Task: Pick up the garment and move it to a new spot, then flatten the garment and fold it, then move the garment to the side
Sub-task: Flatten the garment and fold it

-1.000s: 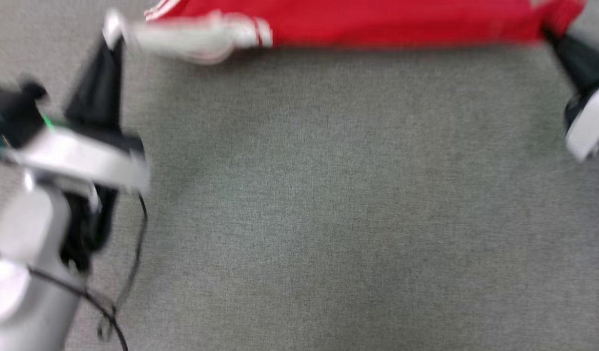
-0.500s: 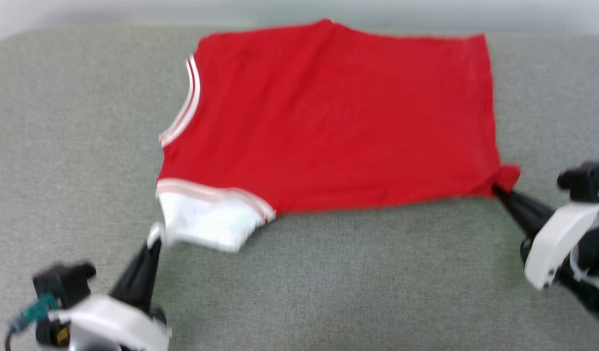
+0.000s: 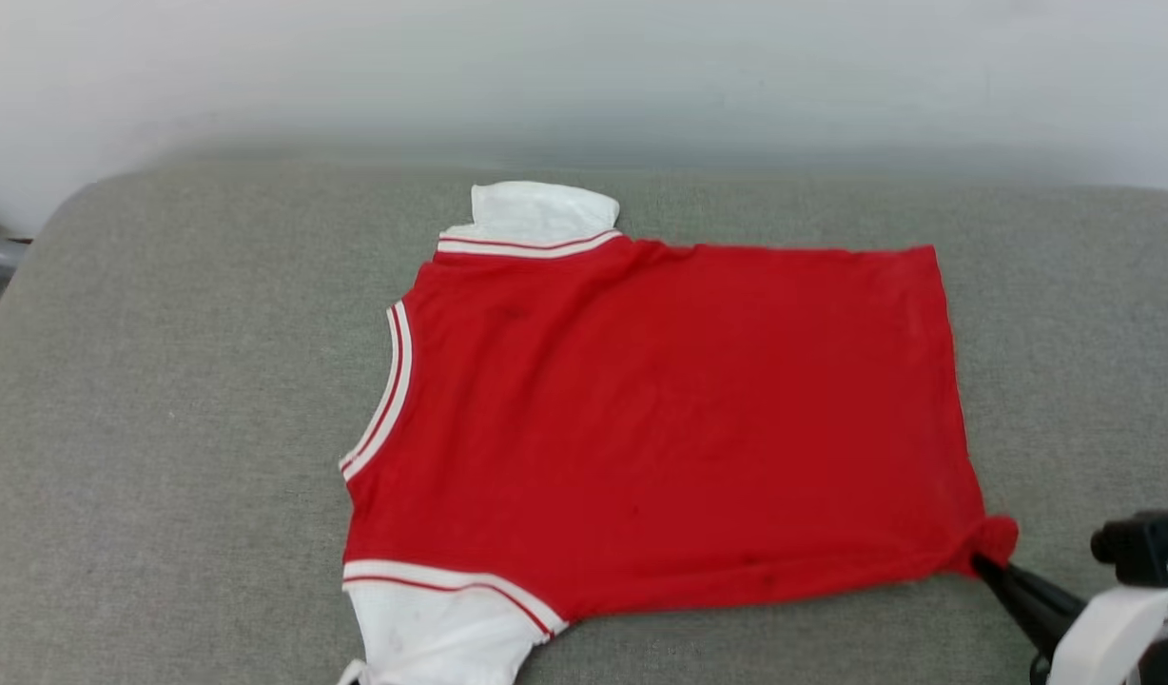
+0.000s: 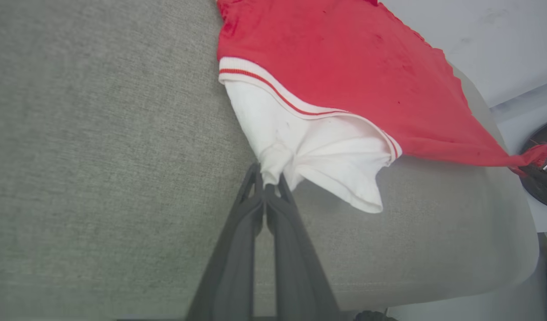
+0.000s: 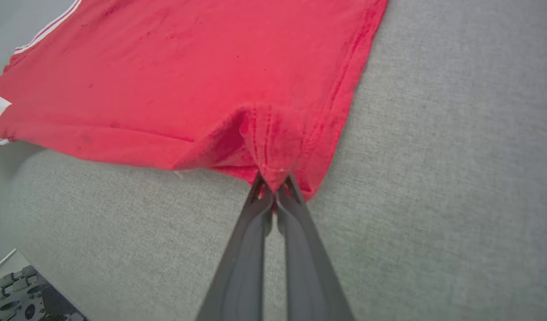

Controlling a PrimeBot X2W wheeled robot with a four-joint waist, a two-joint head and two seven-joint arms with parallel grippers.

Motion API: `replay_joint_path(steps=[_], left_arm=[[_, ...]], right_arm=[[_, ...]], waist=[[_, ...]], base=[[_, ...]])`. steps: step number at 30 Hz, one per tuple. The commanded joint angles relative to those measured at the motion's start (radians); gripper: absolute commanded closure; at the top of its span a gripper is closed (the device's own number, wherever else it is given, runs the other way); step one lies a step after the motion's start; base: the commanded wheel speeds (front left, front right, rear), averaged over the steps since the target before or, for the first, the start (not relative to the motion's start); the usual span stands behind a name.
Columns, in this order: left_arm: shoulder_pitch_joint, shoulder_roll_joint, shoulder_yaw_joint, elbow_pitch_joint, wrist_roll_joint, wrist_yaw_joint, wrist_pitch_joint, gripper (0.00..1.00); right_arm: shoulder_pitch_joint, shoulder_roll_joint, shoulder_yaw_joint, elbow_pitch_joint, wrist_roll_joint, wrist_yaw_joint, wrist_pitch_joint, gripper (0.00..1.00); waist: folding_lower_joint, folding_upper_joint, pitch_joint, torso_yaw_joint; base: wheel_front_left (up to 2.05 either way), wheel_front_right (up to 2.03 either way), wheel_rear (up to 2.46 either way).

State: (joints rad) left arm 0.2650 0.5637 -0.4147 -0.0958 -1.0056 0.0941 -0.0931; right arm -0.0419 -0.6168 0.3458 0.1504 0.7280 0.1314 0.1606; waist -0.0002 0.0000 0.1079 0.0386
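A: What colour is the garment (image 3: 670, 428)?
B: Red, plain on this face; white sleeves (image 3: 441, 628), white trim (image 3: 391, 400) with thin red stripes.
A: And the rest?
B: Mottled grey cushion (image 3: 165, 428); the wall (image 3: 584, 76) is pale grey-white.

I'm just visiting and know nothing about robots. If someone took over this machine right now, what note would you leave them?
Left tool: shut on the garment, pinching the edge of its near white sleeve.
Right tool: shut on the red hem corner.
Garment: spread on the grey cushion, plain red side up, near edge held between both tools, no fold in it.
Done, it seems: laid out and mostly flattened.
Left: let go, fold it, move it aside.
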Motion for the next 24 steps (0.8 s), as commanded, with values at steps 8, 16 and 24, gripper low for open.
replay_joint_path(steps=[8, 16, 24], left_arm=[[0.093, 0.007, -0.011, -0.001, -0.082, -0.011, 0.049, 1.0], [0.105, 0.009, -0.018, -0.023, -0.087, -0.012, 0.061, 1.0], [0.024, 0.022, -0.003, -0.033, -0.031, -0.018, 0.028, 1.0]], right_arm=[[0.16, 0.023, -0.077, -0.035, -0.026, -0.001, 0.017, 1.0], [0.243, 0.049, -0.128, -0.062, -0.047, -0.001, 0.033, 1.0], [0.192, 0.085, -0.174, -0.084, -0.054, -0.001, 0.044, 1.0]], waist=[[0.0002, 0.0, -0.039, 0.001], [0.0002, 0.0, -0.042, 0.011], [0.0002, 0.0, -0.022, -0.007]], base=[[0.0, 0.0, 0.0], [0.0, 0.0, 0.0], [0.0, 0.0, 0.0]])
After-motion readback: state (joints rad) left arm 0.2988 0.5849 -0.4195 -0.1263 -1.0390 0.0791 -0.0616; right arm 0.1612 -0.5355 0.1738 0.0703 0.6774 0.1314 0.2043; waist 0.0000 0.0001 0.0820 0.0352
